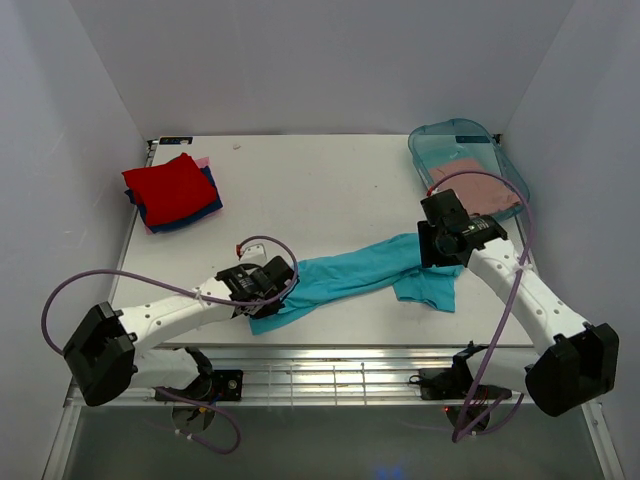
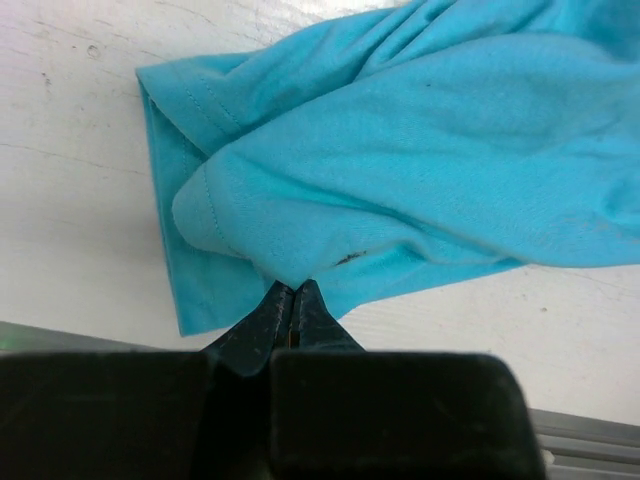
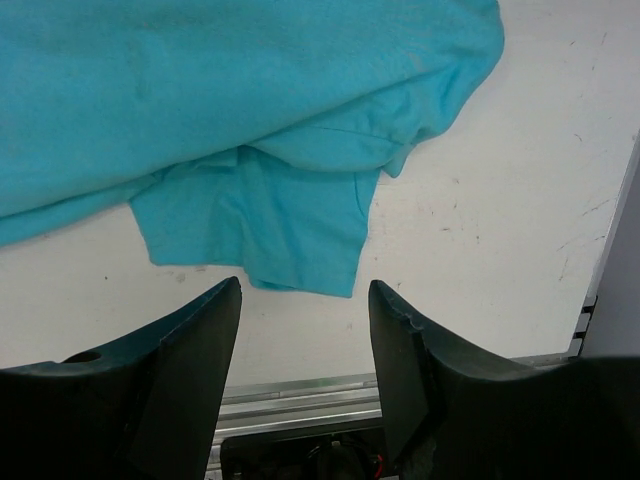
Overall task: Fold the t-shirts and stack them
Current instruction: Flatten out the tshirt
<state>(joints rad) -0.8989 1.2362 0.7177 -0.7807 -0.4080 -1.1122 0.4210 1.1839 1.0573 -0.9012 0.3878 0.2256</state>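
On the bench (image 1: 330,180), near its front edge: one teal t-shirt (image 1: 350,275), drawn out into a long rumpled band between the two arms.

Visible from above only: at the far left corner, a red t-shirt (image 1: 168,185) piled on a dark blue t-shirt (image 1: 195,213), with a sliver of a pink t-shirt (image 1: 203,161) at the back. At the far right corner, one translucent teal tub (image 1: 440,140) with a dusty-pink t-shirt (image 1: 478,188) inside. Five shirts counted, one tub, two pincers.

Visible from the left wrist only: left pincer (image 2: 293,300) closed tight on a fold of the teal cloth, just beside a stitched hem. Left arm (image 1: 160,320) stretched low from its base, forearm nearly flat over the bench, wrist at the band's left end.

Visible from the right wrist only: right pincer (image 3: 305,290) spread wide, gripping nothing, over bare bench just short of a flat flap of the teal shirt. Right arm (image 1: 530,295) angled up from its base at the near right, wrist over the band's right end and beside the tub.
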